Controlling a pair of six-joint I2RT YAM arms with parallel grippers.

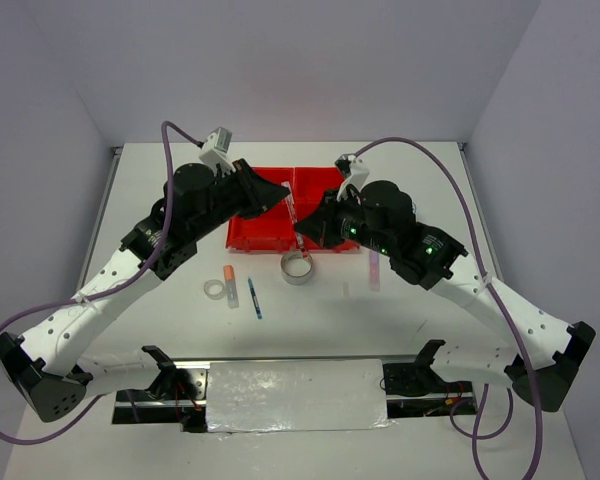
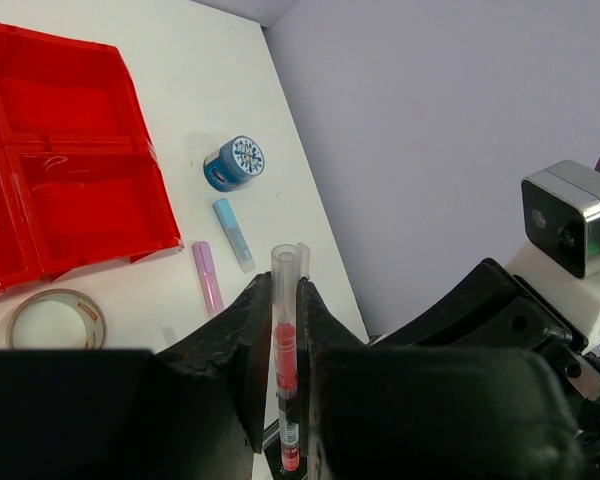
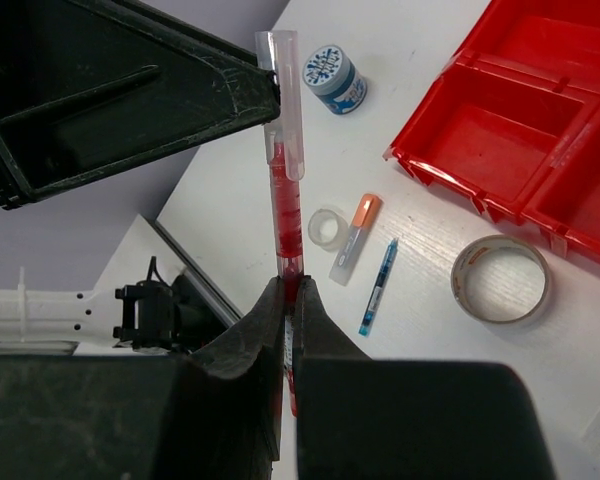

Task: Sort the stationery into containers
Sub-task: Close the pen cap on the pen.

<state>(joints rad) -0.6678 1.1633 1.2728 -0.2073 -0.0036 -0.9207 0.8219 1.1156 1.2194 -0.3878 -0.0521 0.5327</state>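
While both arms meet above the red tray (image 1: 255, 240), the red pen (image 1: 292, 212) is held in the air between them, over the tray's near half and touching nothing else. The left gripper (image 2: 285, 300) is clamped on the clear cap, with the end of the cap poking out past its fingertips. The right gripper (image 3: 290, 290) is squeezed tight on the lower part of the same pen, so 2 grips share 1 pen.

I would judge the pen light, stiff and thin, with a smooth plastic barrel that could slide or twist in a loose pinch. The cap looks like a push-on piece and might pull off, so the barrel is the safer place to hold. With both grippers on it, any sideways pull from either arm could bend it or flick it loose.

It has a see-through barrel showing red inside, a clear cap with a clip, and a small printed label near the lower end.

Down on the table (image 1: 430, 200) lie a silvery tape ring (image 1: 298, 267), a small clear ring (image 1: 216, 289), an orange stub (image 1: 229, 272) and a blue pen (image 1: 254, 298).
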